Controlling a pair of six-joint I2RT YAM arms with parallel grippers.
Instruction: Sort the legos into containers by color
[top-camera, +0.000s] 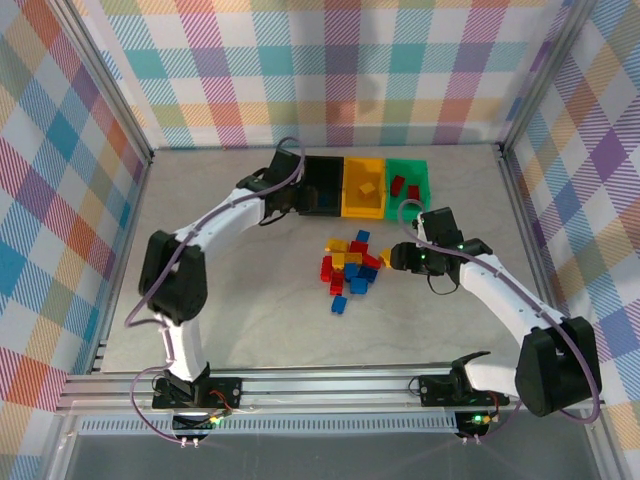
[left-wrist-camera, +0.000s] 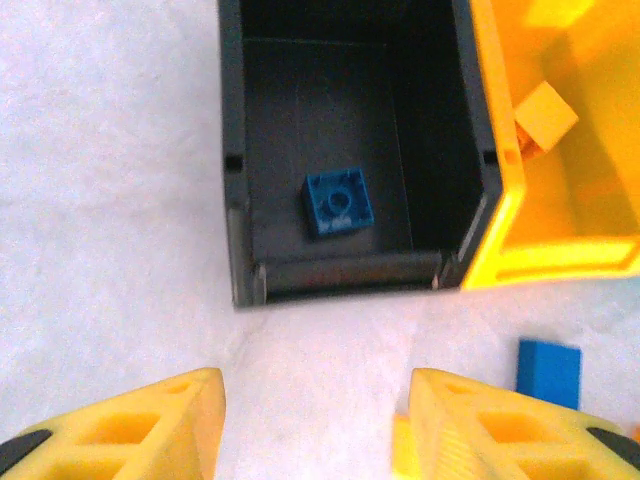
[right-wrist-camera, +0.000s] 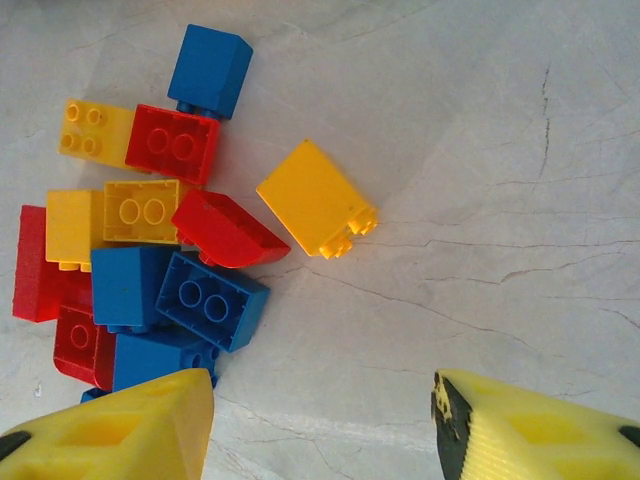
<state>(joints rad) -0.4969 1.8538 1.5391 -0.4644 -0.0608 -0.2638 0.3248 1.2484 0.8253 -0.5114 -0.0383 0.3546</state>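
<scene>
While only one blue brick (left-wrist-camera: 338, 200) lies in the black bin (left-wrist-camera: 232, 150), most legos (top-camera: 350, 268) lie piled unsorted; left gripper (left-wrist-camera: 318, 400) and right gripper (right-wrist-camera: 325, 410) both gape open, empty.

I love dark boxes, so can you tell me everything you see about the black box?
The black rectangular plastic bin is open on top, with dark walls and a flat floor. It stands upright on the pale table, leftmost in its row. One small blue square lego brick lies flat inside. The bin's right side sits against the yellow plastic bin.
</scene>
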